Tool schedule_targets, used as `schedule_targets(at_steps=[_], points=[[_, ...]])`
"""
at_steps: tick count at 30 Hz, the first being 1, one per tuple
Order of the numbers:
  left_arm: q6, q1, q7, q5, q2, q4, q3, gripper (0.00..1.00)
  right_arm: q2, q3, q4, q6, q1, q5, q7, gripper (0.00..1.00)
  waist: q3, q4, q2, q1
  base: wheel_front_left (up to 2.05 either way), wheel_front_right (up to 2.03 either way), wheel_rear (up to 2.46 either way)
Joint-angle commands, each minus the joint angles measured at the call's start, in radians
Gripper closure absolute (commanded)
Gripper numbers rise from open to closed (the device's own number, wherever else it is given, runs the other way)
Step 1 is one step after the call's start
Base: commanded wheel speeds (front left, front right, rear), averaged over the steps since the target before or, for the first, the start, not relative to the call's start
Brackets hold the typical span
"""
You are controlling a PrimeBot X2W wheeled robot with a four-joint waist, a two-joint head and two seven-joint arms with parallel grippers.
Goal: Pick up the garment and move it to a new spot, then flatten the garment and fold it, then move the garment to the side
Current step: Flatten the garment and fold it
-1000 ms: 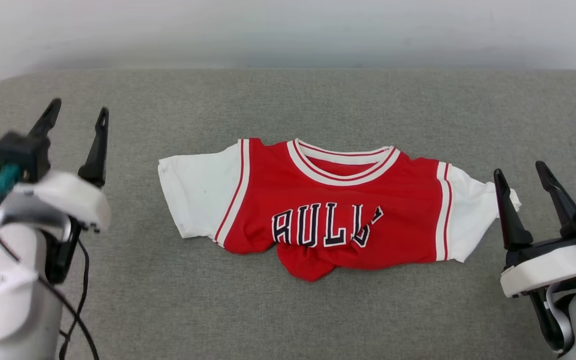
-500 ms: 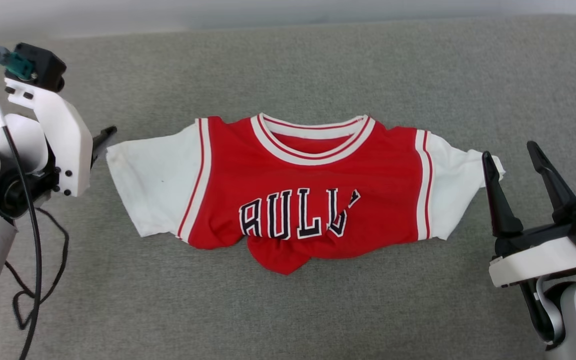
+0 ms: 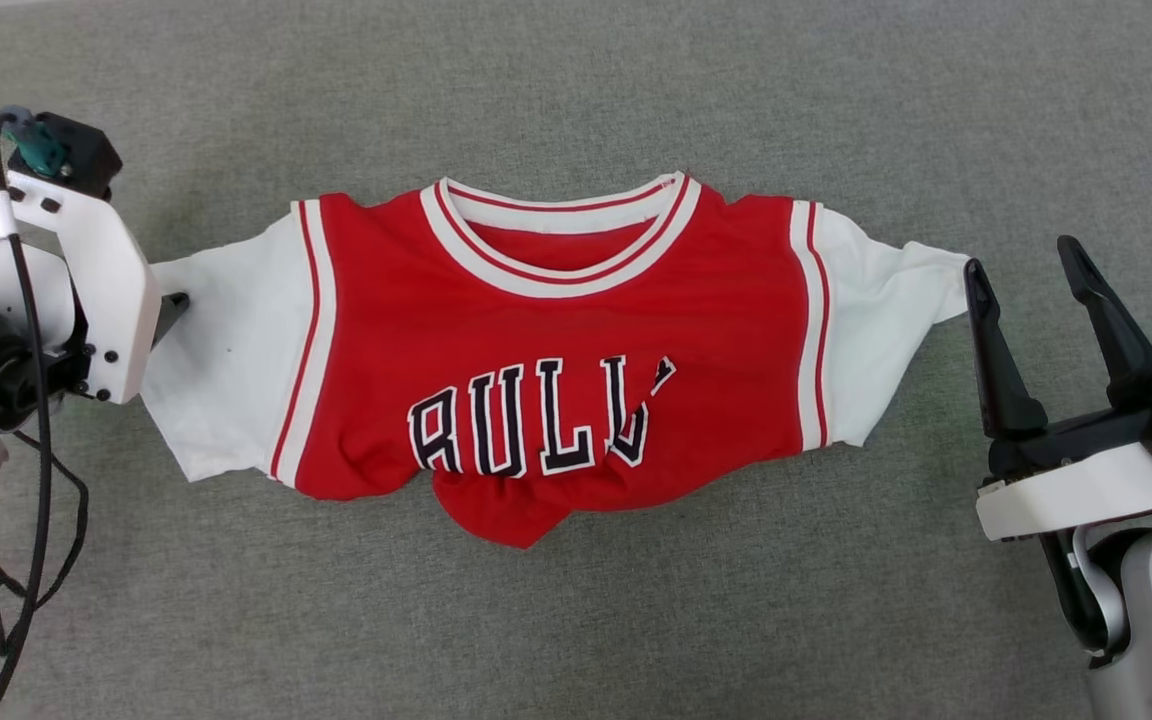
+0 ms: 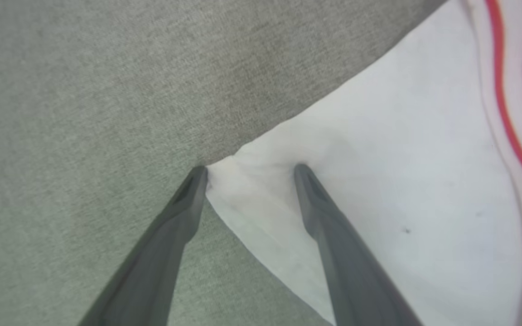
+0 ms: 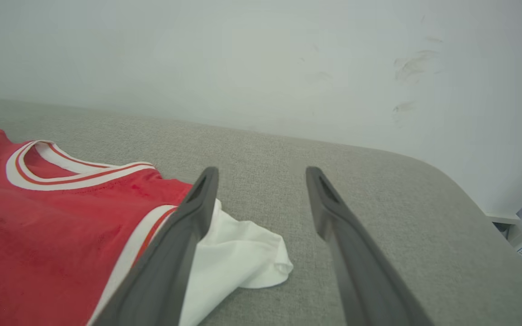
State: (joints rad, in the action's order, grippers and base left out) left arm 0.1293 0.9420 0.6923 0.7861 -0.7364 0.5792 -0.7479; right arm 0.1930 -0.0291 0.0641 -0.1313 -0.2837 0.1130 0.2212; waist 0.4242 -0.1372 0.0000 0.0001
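- Fingers of the left gripper [image 4: 250, 168] stand spread at the garment's left end. One tip rests on the grey cloth of the counter [image 3: 576, 620], right at the sleeve's outer corner. The other tip presses into the white fabric of the left sleeve [image 3: 221, 370] and dimples it slightly. Nothing is pinched between them.
- A black cable [image 3: 36, 480] loops down from that arm over the left part of the counter.
- The garment [image 3: 556, 340] lies chest-up in the middle of the counter, red with white short sleeves.
- Its long axis runs left to right, sleeve tip to sleeve tip, because the lower body is bunched up short.
- The striped collar [image 3: 561, 245] points to the far side. The crumpled red hem [image 3: 511, 510] points to the near side, so the black-and-white chest letters [image 3: 536, 415] read upright from the near edge.
- The lettering's last character is creased and partly folded under.
- The right sleeve [image 3: 876, 310] tapers to a point aimed right and slightly far.
- Fingers of the right gripper [image 3: 1023, 255] are spread and empty, pointing to the far side just beside that sleeve's tip. The inner finger does not touch the cloth.
- Beyond the counter's far right edge rises a pale wall [image 5: 261, 68].
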Motion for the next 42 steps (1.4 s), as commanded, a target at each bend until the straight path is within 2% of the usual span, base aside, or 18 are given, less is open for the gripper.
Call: schedule_targets(at_steps=[1,4,5,6,10,16,21,24,28,33,38,42], points=[[0.000,-0.019,0.011,-0.001,0.013,0.020,-0.028,0.00,0.004,-0.001,0.002,0.001,-0.013,0.000,0.007,0.00,0.006,-0.004,0.0000,-0.0001,0.00,0.00,0.00],[0.000,-0.041,0.046,0.020,0.007,0.056,-0.091,0.00,0.008,-0.003,0.010,0.001,-0.016,0.004,0.010,0.00,0.010,-0.006,0.0000,-0.0001,0.00,0.00,0.00],[0.000,-0.048,0.054,0.028,0.000,0.056,-0.114,0.40,0.009,-0.004,0.012,0.001,-0.019,0.005,0.011,0.00,0.011,-0.007,0.0000,-0.0001,0.00,0.00,0.00],[0.000,-0.053,0.056,0.045,-0.001,0.054,-0.133,1.00,0.009,-0.004,0.014,0.001,-0.021,0.005,0.013,0.00,0.012,-0.007,0.0000,-0.0001,0.00,0.00,0.00],[-0.001,-0.024,-0.006,0.083,-0.007,0.055,-0.160,1.00,0.013,0.002,0.026,0.001,-0.019,0.007,0.018,0.00,0.002,0.005,0.0000,-0.0001,0.00,0.00,0.00],[-0.002,0.070,-0.187,0.080,-0.031,0.063,-0.130,1.00,0.052,0.002,0.039,0.001,-0.025,0.020,0.005,0.00,-0.055,0.038,0.0000,-0.0001,0.00,0.00,0.00],[-0.001,0.079,-0.288,0.069,-0.053,0.055,-0.138,1.00,0.127,-0.021,0.048,0.001,-0.039,0.048,-0.071,0.00,-0.107,0.073,0.0000,-0.0001,0.00,0.00,0.00],[-0.001,0.069,-0.325,0.072,-0.059,0.041,-0.147,1.00,0.202,-0.067,0.057,0.001,-0.067,0.082,-0.150,0.00,-0.128,0.095,0.0000,-0.0001,0.00,0.00,0.00],[-0.001,0.060,-0.358,0.070,-0.052,0.012,-0.166,1.00,0.318,-0.182,0.073,0.001,-0.135,0.174,-0.322,0.00,-0.139,0.120,0.0000,-0.0001,0.00,0.00,0.00],[-0.001,0.070,-0.389,0.061,-0.042,-0.022,-0.179,1.00,0.461,-0.377,0.086,0.001,-0.263,0.339,-0.629,0.00,-0.130,0.145,0.0000,-0.0001,0.00,0.00,0.00],[-0.001,0.094,-0.409,0.046,-0.028,-0.049,-0.185,1.00,0.531,-0.524,0.118,0.001,-0.388,0.476,-0.938,0.00,-0.101,0.172,0.0000,-0.0001,0.00,0.00,0.00],[-0.002,0.117,-0.424,0.033,-0.018,-0.069,-0.187,1.00,0.530,-0.587,0.175,0.001,-0.468,0.509,-1.033,0.00,-0.069,0.195,0.0000,-0.0001,0.00,0.00,0.00]])
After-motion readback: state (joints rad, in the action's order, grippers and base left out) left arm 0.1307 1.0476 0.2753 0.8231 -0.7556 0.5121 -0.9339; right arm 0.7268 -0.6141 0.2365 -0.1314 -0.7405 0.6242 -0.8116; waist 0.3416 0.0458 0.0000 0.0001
